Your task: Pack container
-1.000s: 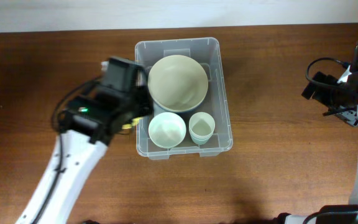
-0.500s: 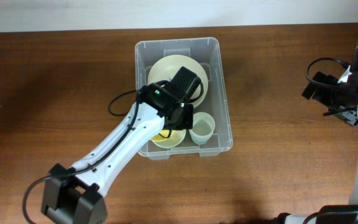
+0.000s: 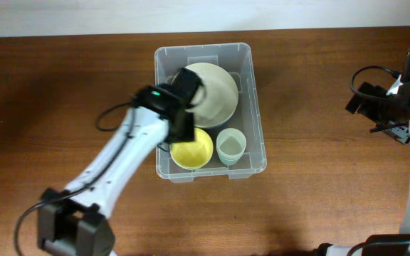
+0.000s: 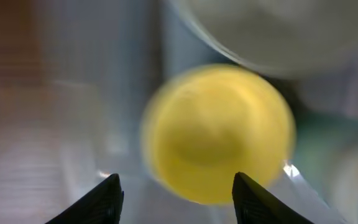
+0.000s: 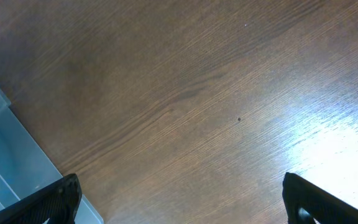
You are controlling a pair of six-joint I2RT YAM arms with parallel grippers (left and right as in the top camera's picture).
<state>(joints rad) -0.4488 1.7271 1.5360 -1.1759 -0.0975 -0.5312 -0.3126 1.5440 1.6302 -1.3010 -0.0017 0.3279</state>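
From overhead we see a brown wooden table (image 3: 333,192) with the clear container (image 3: 203,47) standing at its middle, toward the far edge. At the container's near end sit a yellow bowl (image 3: 191,149) on the left and a small pale green cup (image 3: 231,146) just beside it on the right. A large cream bowl (image 3: 219,96) fills the far end. The left arm (image 3: 119,153) reaches in from the near left, and its wrist hides its fingers from above. The blurred left wrist view shows what overhead cannot: the left gripper (image 4: 176,180) spread wide and empty above the yellow bowl. The right arm (image 3: 393,99) sits at the table's right edge, well apart from the container. Its wrist view shows the right gripper (image 5: 180,186) also wide apart over bare wood, with a container corner at the left.
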